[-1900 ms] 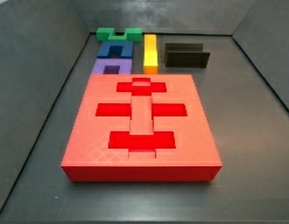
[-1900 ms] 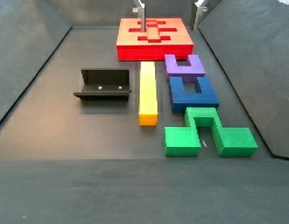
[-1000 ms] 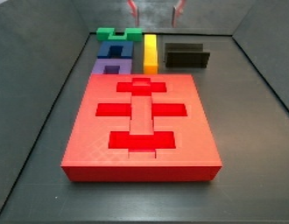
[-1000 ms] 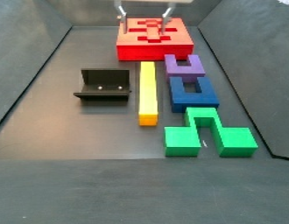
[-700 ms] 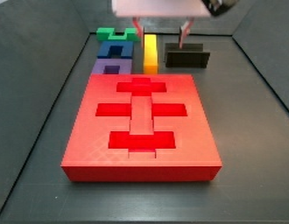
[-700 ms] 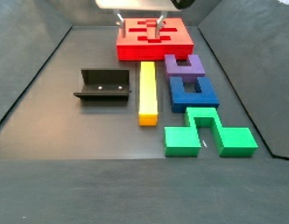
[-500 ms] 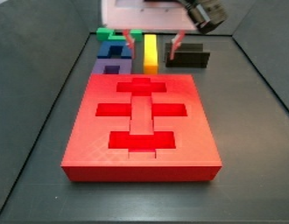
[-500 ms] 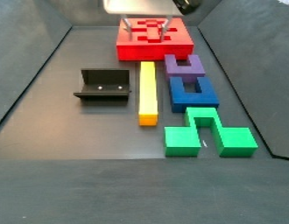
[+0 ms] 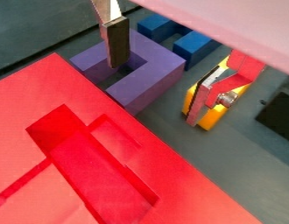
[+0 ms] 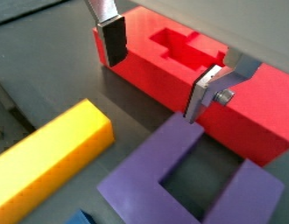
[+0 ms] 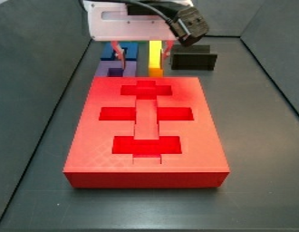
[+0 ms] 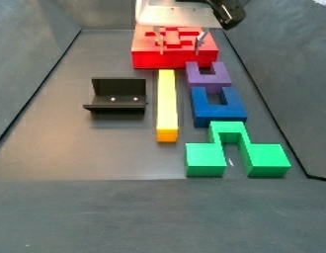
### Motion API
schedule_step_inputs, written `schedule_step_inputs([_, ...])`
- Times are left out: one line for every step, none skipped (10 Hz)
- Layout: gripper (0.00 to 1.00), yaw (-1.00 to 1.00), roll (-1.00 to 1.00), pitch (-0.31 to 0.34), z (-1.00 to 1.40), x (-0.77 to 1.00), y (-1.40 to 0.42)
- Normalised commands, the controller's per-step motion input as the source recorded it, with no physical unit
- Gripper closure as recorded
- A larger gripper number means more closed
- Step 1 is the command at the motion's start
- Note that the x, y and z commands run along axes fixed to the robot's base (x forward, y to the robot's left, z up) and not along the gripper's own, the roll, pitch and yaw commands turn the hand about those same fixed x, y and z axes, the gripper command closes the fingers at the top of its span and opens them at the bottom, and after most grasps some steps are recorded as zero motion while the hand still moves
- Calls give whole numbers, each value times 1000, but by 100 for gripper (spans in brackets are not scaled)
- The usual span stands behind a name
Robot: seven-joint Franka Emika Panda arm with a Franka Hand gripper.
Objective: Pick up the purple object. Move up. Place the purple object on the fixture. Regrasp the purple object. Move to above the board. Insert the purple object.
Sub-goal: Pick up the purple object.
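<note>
Gripper point(image 10: 158, 77) low over purple object point(image 10: 193, 179), beside board point(image 10: 217, 74); jaws wide apart, empty. Centre fingers astride block (one prong wall) before closing.

- Even, soft overhead light in both side views; dark grey matte floor point(image 12: 73, 188) shows faint sheen, no hard glare.
- Short soft shadows beside the large flat red slab point(image 11: 146, 127).
- Wrist views sharp close in: the gripper point(image 10: 158, 66), over the floor near that slab, has crisp silver fingers point(image 10: 109, 39).
</note>
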Motion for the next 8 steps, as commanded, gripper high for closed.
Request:
schedule_step_inputs([0,3,21,0,-411,3,0])
schedule_step_inputs([0,9,14,0,-411,11,0])
schedule_step_inputs([0,14,14,0,-403,91,0])
schedule_step_inputs([0,0,16,0,-343,31,0])
schedule_step_inputs([0,0,21,0,-254,0,0])
schedule_step_inputs([0,0,47,0,-266,0,0])
schedule_step_inputs([0,0,51,20,-94,74,-80])
schedule_step_inputs([0,-14,57,0,0,-220,-43])
